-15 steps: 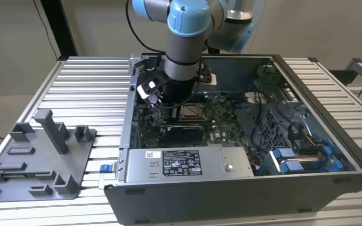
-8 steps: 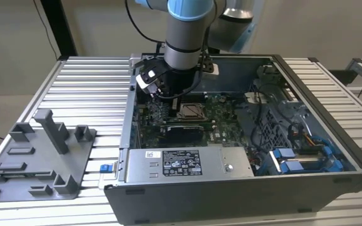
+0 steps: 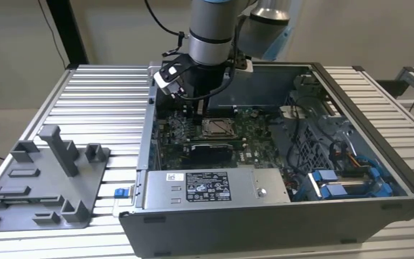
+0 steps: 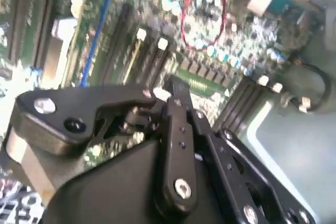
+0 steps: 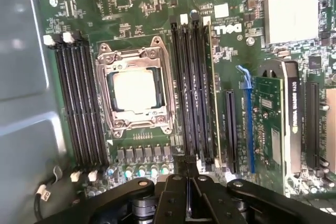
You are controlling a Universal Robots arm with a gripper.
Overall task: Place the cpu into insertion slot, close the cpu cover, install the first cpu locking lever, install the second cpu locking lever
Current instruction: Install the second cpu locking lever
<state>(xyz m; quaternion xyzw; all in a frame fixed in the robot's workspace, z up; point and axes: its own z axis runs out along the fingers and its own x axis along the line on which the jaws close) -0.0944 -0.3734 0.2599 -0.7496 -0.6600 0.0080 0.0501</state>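
The arm reaches down into the open computer case (image 3: 279,216), which lies on its side on the ribbed metal tabletop (image 3: 92,102). In the exterior view the gripper (image 3: 192,100) hangs inside the case over the green motherboard (image 3: 254,132), just left of the insertion slot (image 3: 218,127), toward the case's left wall.

In the first wrist view the cpu (image 5: 134,88) lies flat in the insertion slot, silver-grey face up. The cpu cover (image 5: 135,87) is down over it, its silvery frame running around the chip so that the metal face shows through the square window. Dark memory slots (image 5: 79,103) run along both long sides of the socket. Whether the locking levers are latched cannot be made out.

The gripper's black linkages show at the edge of both wrist views; in the first wrist view the gripper (image 5: 187,182) sits near the end of the memory slots, apart from the socket. The jaws look drawn together with nothing between them.

On the tabletop at the exterior view's left, beside the case, rests a grey plastic fixture tray (image 3: 41,183) with upright posts
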